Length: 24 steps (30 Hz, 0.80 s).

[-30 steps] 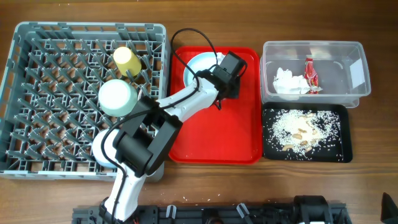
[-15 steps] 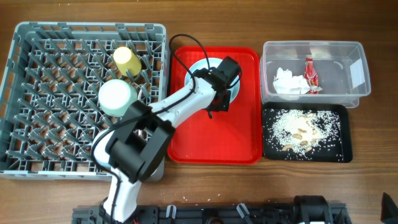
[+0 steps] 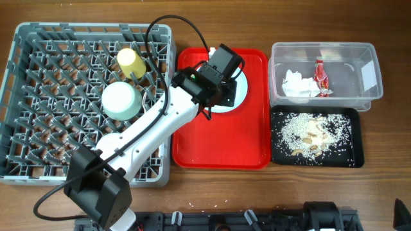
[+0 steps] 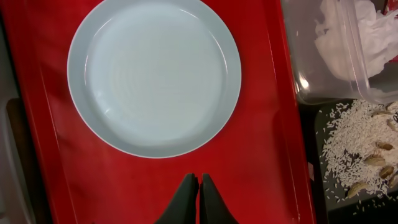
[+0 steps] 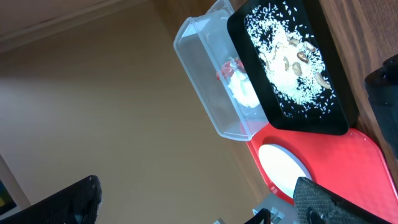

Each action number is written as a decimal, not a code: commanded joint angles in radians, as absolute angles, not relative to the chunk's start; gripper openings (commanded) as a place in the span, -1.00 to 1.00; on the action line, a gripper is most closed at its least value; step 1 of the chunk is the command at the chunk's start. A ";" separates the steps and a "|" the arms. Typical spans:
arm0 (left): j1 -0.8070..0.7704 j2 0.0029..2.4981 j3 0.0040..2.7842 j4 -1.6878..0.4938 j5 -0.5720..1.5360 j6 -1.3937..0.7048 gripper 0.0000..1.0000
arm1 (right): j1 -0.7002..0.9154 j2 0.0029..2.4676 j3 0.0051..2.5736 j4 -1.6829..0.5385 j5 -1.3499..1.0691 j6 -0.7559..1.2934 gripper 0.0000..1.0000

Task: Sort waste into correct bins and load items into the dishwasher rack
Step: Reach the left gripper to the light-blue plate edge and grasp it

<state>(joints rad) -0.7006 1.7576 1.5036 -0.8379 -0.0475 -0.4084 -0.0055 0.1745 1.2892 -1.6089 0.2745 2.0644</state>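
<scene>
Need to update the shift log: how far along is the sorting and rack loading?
Done: napkin and red wrapper lie in the clear tub, rice scraps in the black tray, yellow cup and green bowl in the rack. In hand: the left gripper, shut and empty, hangs over the red tray beside the blue plate. Left: the plate goes into the rack; spoon and fork are not visible.

Blue plate (image 4: 153, 74): flat, red tray (image 4: 261, 155). Cup (image 3: 130, 61), bowl (image 3: 121, 101) (pale green): rack (image 3: 13, 96). Napkin (image 3: 297, 85), wrapper (image 3: 320, 76): tub (image 3: 366, 77). Rice (image 3: 311, 131): black tray (image 3: 357, 154).
</scene>
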 commanded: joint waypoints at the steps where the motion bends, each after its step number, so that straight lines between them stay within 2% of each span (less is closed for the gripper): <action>1: -0.707 1.772 1.504 -0.831 -0.050 -0.397 -0.92 | -0.009 0.164 1.287 -1.607 0.292 2.071 1.00; 3: -0.728 1.806 1.504 -0.813 -0.030 -0.400 -0.92 | -0.009 0.164 1.287 -1.607 0.292 2.072 0.99; 6: -0.776 1.888 1.504 -0.719 -0.027 -0.400 -0.20 | -0.009 0.164 1.287 -1.607 0.292 2.072 1.00; 7: -0.791 1.923 1.504 -0.684 -0.027 -0.400 -0.10 | -0.009 0.164 1.287 -1.607 0.292 2.072 0.99; 10: -0.831 2.030 1.504 -0.576 -0.036 -0.396 -0.10 | -0.009 0.164 1.287 -1.607 0.292 2.072 1.00; 13: -0.838 2.131 1.504 -0.487 -0.154 -0.397 -0.12 | -0.009 0.164 1.287 -1.607 0.292 2.071 1.00; 17: -0.825 2.215 1.504 -0.422 -0.219 -0.396 -0.28 | -0.009 0.164 1.287 -1.607 0.292 2.072 1.00; 20: -0.825 2.219 1.504 -0.426 -0.201 -0.397 -0.40 | -0.009 0.164 1.287 -1.607 0.292 2.072 1.00; 24: -0.842 2.121 1.504 -0.441 -0.200 -0.376 -0.41 | -0.009 0.164 1.287 -1.607 0.292 2.072 1.00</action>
<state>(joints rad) -0.8337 2.1784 1.5047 -0.4259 -0.1905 -0.4004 -0.0055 0.1745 1.2892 -1.6089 0.2745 2.0644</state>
